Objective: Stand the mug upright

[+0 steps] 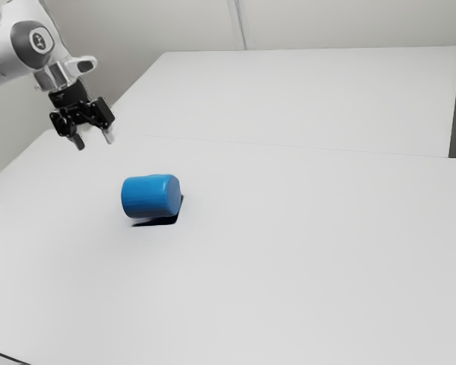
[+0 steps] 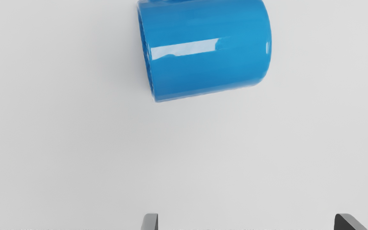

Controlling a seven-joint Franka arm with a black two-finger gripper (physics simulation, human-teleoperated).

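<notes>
Mug [image 1: 150,196] sideways on the table [image 1: 289,258]

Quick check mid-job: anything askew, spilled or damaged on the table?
Yes: the glossy blue cylindrical mug lies on its side on the smooth white table, base toward the exterior view's right, though mugs normally stand upright. No spill or damage is visible.

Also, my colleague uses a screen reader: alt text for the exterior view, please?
A blue cylindrical mug lies on its side on a white table. Above it, toward the exterior view's left, a white robot arm holds its black two-finger gripper open, clear of the mug.
</notes>
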